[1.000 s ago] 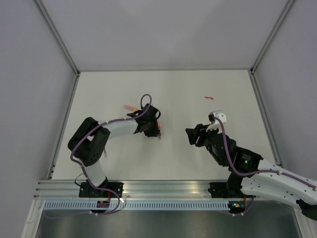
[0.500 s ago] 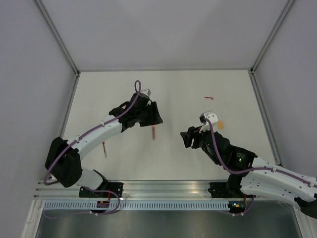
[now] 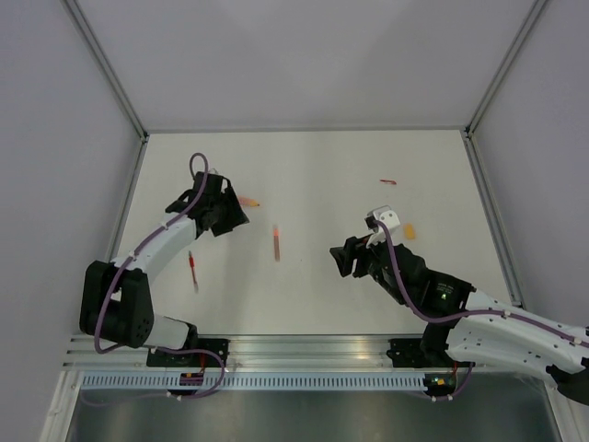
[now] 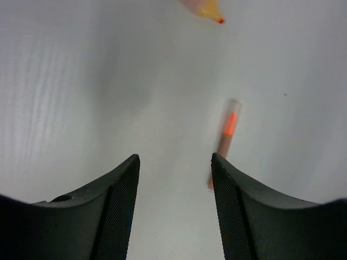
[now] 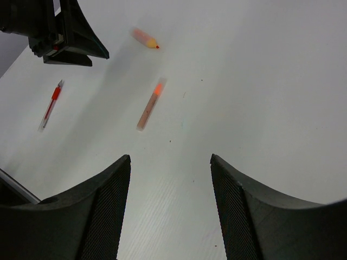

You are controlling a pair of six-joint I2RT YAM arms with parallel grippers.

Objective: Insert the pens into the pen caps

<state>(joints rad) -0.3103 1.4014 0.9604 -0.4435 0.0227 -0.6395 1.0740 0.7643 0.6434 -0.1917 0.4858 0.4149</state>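
**A:** What has been altered in the last second?

**B:** The left hand (image 3: 230,214) has been opened and swung away. The orange-pink pen (image 3: 276,243) it was over has been left lying flat on the worktop (image 3: 322,166). All places below are given from that pen. The left hand is now held to the pen's left and slightly beyond, its fingers spread and nothing between them.

**A:** And the right hand (image 3: 342,258)?

**B:** It is held to the pen's right, a little nearer the bases, and is likewise released and empty. It has been shifted only slightly towards the pen.

**A:** What has been uncovered?

**B:** With the left arm withdrawn, a red pen (image 3: 192,270) is seen left of the orange-pink pen, on the near side. A short orange piece (image 3: 247,201) with a red tip lies to the left on the far side, just beside the left hand. An orange cap (image 3: 409,231) is now exposed well to the right, past the right hand. A small red piece (image 3: 387,181) lies slightly less far right and beyond.

**A:** Is the orange-pink pen capped?

**B:** That cannot be told, as it is blurred in both wrist views.

**A:** What is meant for the task?

**B:** Nothing is held, so a fresh pick-up is probably called for. The red pen and the orange cap appear not yet to be joined.
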